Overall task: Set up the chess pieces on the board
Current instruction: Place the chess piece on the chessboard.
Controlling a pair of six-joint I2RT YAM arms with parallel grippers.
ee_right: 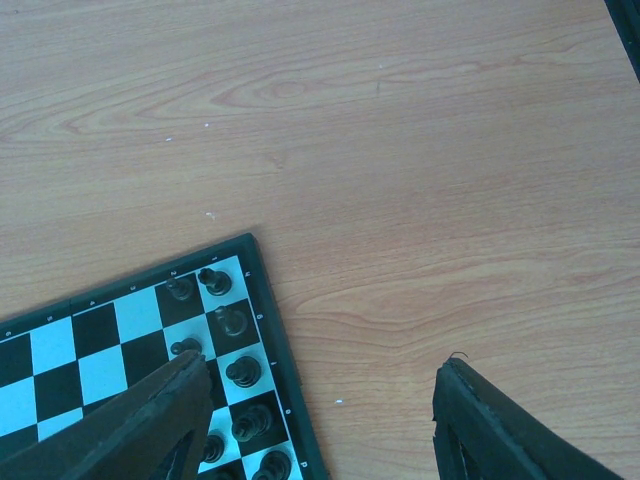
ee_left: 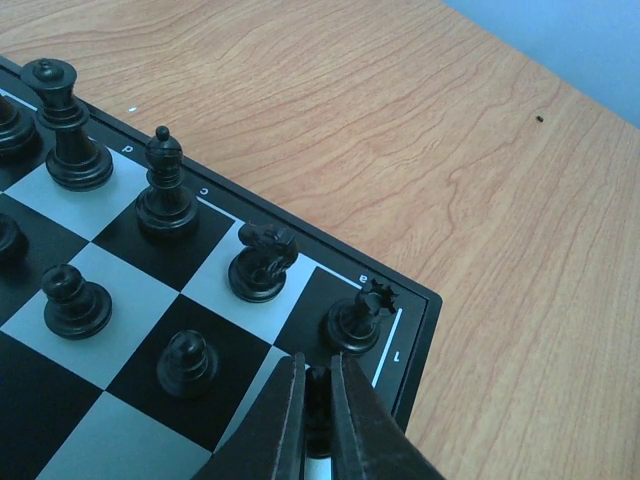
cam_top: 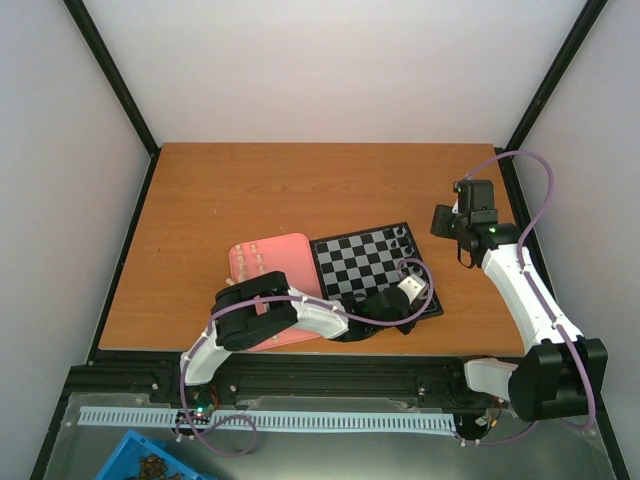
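The board (cam_top: 368,268) lies mid-table, with black pieces (cam_top: 402,238) along its right edge. In the left wrist view my left gripper (ee_left: 318,400) is shut on a black pawn (ee_left: 319,388) over a white square at the board's near right corner (ee_left: 415,330), just in front of the black rook (ee_left: 356,318). A knight (ee_left: 262,262), a bishop (ee_left: 165,186), a tall piece (ee_left: 66,130) and pawns (ee_left: 186,362) stand on that side. My right gripper (cam_top: 447,222) is open and empty, above the bare table right of the board; its fingers (ee_right: 150,420) frame the board edge (ee_right: 262,300).
A pink tray (cam_top: 272,272) with cream pieces (cam_top: 252,258) lies left of the board, partly under my left arm (cam_top: 290,312). A blue bin (cam_top: 150,462) sits below the table's near edge. Black frame posts (cam_top: 110,70) flank the table.
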